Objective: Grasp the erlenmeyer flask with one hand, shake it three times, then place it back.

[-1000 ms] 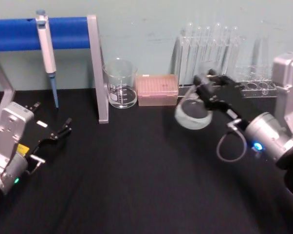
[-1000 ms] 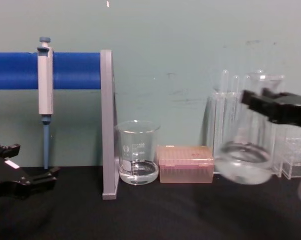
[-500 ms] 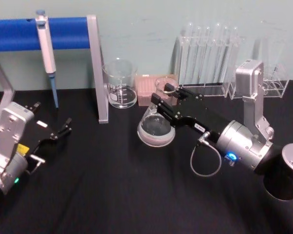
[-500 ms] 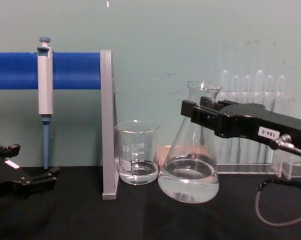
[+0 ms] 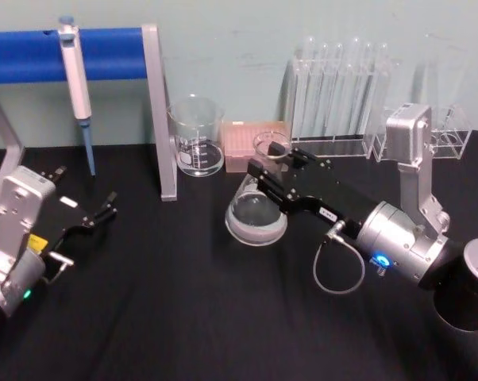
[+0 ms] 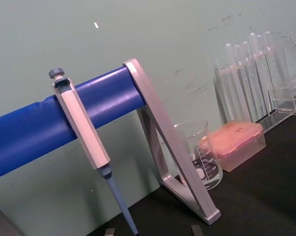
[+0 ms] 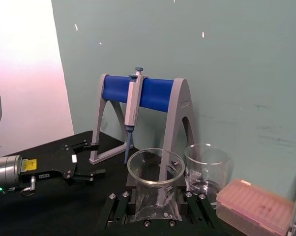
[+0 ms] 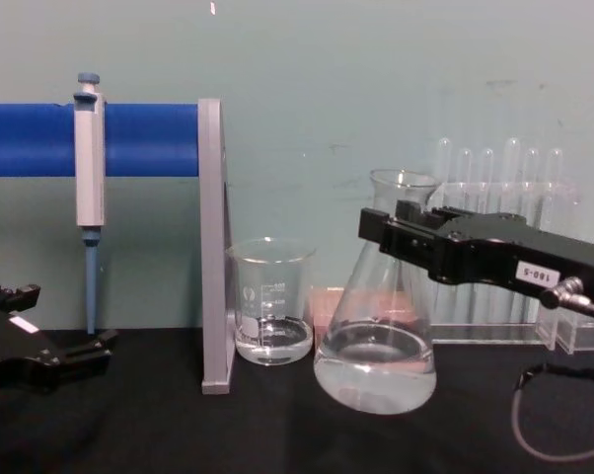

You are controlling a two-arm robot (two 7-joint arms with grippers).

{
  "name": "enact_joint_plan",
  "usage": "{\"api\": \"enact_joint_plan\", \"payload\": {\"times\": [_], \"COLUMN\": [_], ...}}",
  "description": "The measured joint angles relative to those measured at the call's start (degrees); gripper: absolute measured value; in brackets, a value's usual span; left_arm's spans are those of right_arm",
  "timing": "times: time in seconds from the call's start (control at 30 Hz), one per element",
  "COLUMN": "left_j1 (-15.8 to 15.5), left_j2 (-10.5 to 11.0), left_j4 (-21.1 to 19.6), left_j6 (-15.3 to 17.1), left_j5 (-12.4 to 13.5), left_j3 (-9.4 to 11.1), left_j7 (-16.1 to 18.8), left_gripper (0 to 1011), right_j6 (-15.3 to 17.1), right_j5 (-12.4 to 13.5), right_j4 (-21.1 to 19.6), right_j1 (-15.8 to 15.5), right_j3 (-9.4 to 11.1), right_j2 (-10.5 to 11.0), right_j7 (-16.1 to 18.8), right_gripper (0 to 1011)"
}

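Nearest you, at the left of the bench (image 5: 183, 317), your left pincer (image 7: 99, 160) sits parked, fingers spread. Mid-bench, your right pincer (image 8: 389, 223) pinches the neck of the erlenmeyer flask (image 8: 374, 365), which stands upright with liquid in its base; whether it touches the bench, you cannot tell. Just behind stand the beaker (image 8: 271, 301), pink box (image 5: 257, 136) and test tubes (image 5: 334, 87)

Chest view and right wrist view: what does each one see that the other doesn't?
Chest view extras: the flask's wide base with liquid, the test tubes, the right gripper's number label. Right wrist view extras: both legs of the stand, the left gripper's silver wrist. Shared: the flask's neck in the shut right gripper, pipette, beaker, pink box, open left gripper.
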Motion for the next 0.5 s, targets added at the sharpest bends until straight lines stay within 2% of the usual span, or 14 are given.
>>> {"api": "enact_joint_plan", "payload": {"times": [0.5], "left_j1": [0.0], "left_j2": [0.0], "left_j4": [0.0], "left_j6": [0.0], "left_j5": [0.0], "left_j3": [0.0], "left_j7": [0.0], "left_gripper": [1001], "right_j6": [-0.8], "right_j5": [0.4], "right_j4": [2.5], "right_j1": [0.7], "right_j3": [-1.4], "right_j2": [0.5], "right_j7": [0.9], "right_gripper": [450]}}
